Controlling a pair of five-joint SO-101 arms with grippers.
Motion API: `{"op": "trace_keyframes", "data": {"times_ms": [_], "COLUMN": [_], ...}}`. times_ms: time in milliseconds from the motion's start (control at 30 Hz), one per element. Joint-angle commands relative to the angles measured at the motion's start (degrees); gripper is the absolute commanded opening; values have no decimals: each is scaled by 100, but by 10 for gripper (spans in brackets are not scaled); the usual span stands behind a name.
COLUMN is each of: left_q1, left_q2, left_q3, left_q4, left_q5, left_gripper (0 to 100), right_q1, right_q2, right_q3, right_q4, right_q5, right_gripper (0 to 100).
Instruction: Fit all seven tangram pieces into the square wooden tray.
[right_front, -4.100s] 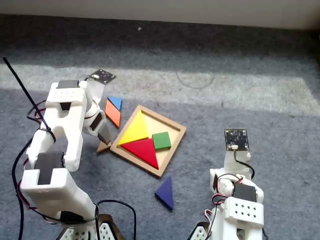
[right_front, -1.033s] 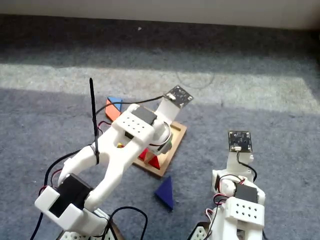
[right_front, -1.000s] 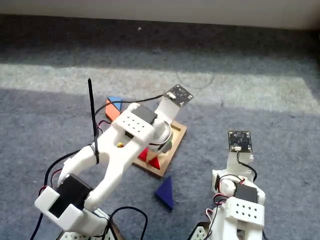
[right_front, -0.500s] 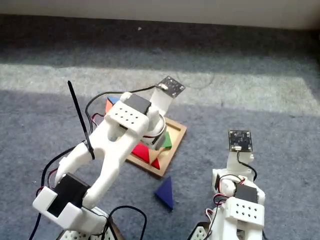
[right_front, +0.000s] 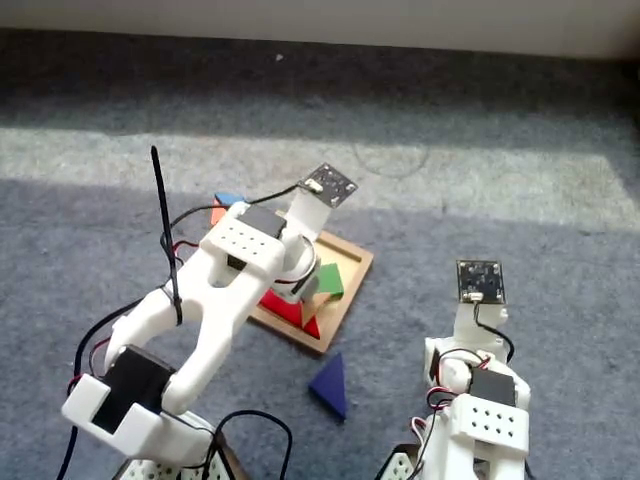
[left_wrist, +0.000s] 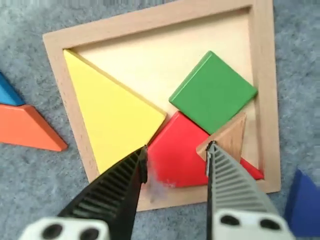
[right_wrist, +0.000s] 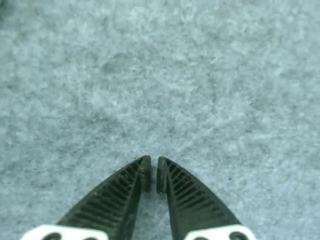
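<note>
Grey carpet (right_wrist: 160, 75) is covering the whole work surface, and the tray and the three pieces outside it are lying directly on it. The left gripper (left_wrist: 176, 152) is hanging with its jaws partly open over the red triangle (left_wrist: 180, 167), holding nothing. One fingertip is sitting right at the corner of the small wood-coloured triangle (left_wrist: 229, 139); I cannot tell if they are touching.

This small triangle is lying inside the square wooden tray (left_wrist: 55, 65), between the green square (left_wrist: 212, 92) and the tray wall. It seems to be overlapping the red piece — so probably it is not lying flat. The big yellow triangle (left_wrist: 107, 117) is filling the neighbouring part.

Outside, the orange parallelogram (left_wrist: 27, 131) and a light blue piece (left_wrist: 7, 92) are lying just beside one tray side, and the dark blue triangle (right_front: 331, 384) near the opposite corner. The right gripper (right_wrist: 152, 176) is hanging closed and empty above bare carpet.

If the finger is catching the small triangle while rising, it may be dragging it out. The green square is sitting askew to the walls — this may be blocking the three remaining pieces.
</note>
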Motion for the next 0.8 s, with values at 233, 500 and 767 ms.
{"op": "trace_keyframes", "data": {"times_ms": [233,500,767], "left_q1": [479,488,418], "left_q2": [-180,-180,-251], "left_q3": [40,92,-119], "left_q4": [-255,-387,-387], "left_q5": [237,316,809], "left_gripper": [204,204,203], "right_q1": [57,57,57], "right_q2": [-84,-84,-84], "right_q3": [-22,-22,-22], "right_q4": [-101,-101,-101], "right_q5": [79,79,79], "right_gripper": [35,35,35]}}
